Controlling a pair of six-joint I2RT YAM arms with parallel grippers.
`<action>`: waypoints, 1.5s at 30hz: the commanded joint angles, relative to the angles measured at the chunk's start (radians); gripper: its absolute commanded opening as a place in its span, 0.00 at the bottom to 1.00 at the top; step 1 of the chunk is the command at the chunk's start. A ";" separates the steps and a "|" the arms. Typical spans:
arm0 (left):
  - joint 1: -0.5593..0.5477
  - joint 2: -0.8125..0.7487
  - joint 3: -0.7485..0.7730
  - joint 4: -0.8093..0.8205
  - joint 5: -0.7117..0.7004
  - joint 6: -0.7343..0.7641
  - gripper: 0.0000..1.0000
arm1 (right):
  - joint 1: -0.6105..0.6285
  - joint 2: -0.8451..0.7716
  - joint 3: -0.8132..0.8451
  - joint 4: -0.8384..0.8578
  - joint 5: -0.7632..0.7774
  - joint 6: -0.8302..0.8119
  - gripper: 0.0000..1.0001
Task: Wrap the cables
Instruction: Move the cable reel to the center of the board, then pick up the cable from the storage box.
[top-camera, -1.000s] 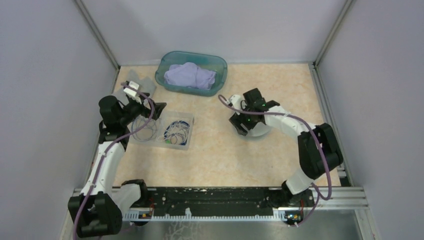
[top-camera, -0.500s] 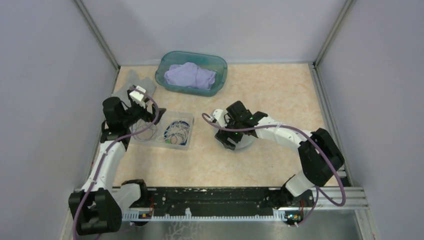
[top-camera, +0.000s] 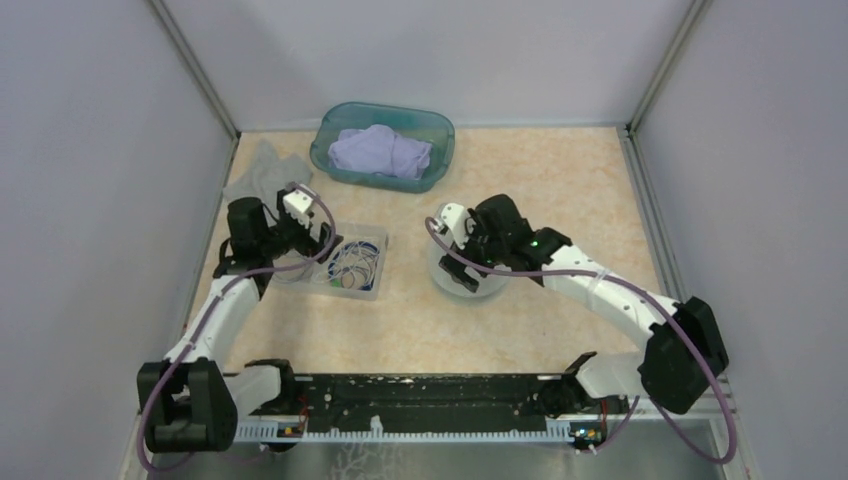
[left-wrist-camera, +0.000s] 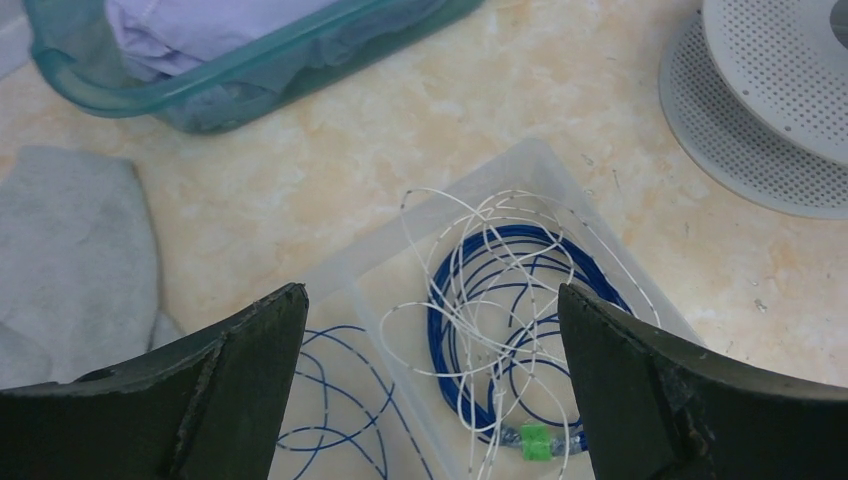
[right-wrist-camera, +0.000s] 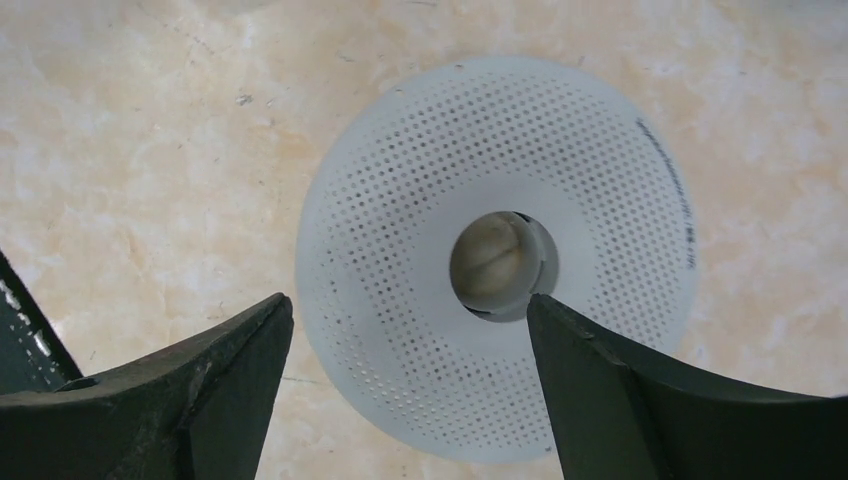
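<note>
Leftward went my right gripper (right-wrist-camera: 408, 300), now open and empty above the perforated spool (right-wrist-camera: 600, 180); my left gripper (left-wrist-camera: 430, 300), wide open, has come over the cables (left-wrist-camera: 500, 300), loose in their tray (left-wrist-camera: 540, 160). Wrapping seems unstarted.

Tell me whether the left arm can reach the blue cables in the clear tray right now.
Probably yes: the left hand hangs open right above the open-topped clear tray, and only loose white cables lie between it and the blue cables.

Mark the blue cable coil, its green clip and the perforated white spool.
blue cable coil (left-wrist-camera: 515, 233), left wrist view, top arc of the loops.
green clip (left-wrist-camera: 535, 441), left wrist view, its middle.
perforated white spool (right-wrist-camera: 400, 250), right wrist view, flange left of hole.
</note>
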 joint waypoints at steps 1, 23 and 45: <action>-0.074 0.056 0.014 -0.017 -0.032 0.050 0.99 | -0.071 -0.098 -0.041 0.075 -0.011 0.024 0.87; -0.259 0.461 0.210 -0.150 -0.257 -0.234 0.70 | -0.168 -0.156 -0.115 0.137 0.033 0.010 0.86; -0.282 0.358 0.245 -0.227 -0.195 -0.132 0.01 | -0.168 -0.123 -0.065 0.153 0.070 0.013 0.84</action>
